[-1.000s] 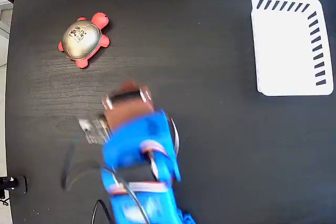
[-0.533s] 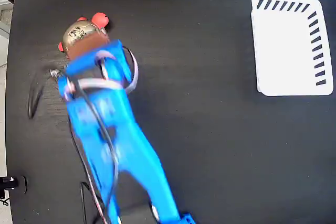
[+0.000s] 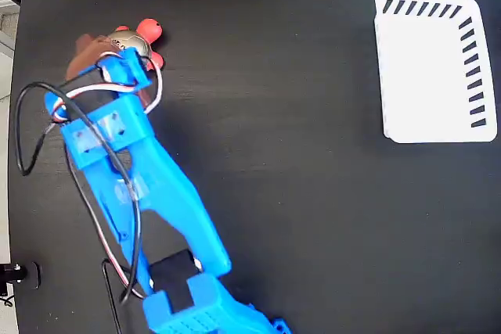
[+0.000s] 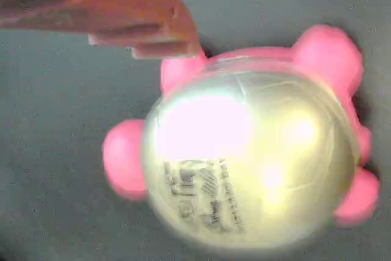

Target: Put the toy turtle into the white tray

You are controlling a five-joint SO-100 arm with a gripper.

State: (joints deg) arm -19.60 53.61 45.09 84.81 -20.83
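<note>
Bench (image 3: 297,193): matte black, faint wood grain, fills the fixed view. Bare apart from the task's things and the arm.

Blue arm (image 3: 149,185): moulded plastic, runs from bottom centre diagonally up to upper left, black and white cables looped alongside.

White tray (image 3: 427,68): flat rectangular plastic, rounded corners, dark slanted slots along top and right edges, upper right of fixed view, empty. Well apart from the arm's tip, far across the bench to the right.

End effector (image 3: 102,56): brown-orange, blurred, parked over the toy turtle (image 3: 145,37) at upper left of fixed view. Only red head, two feet and part of the shell of the turtle visible past it there.

Wrist view: toy turtle (image 4: 244,157) fills the frame, directly below and very close. Domed shell glossy silver-grey, strong glare, dark printed mark at lower left; pink stubby feet and head around the rim, smooth. One orange finger (image 4: 122,10) at upper left, tip just beside a foot; contact unclear. Second finger not visible, so opening cannot be told; nothing evidently gripped.

Judgement: turtle sits squarely beneath, nearly round, long axis roughly head to tail, slanted in the wrist view. Shell likely slippery.
</note>
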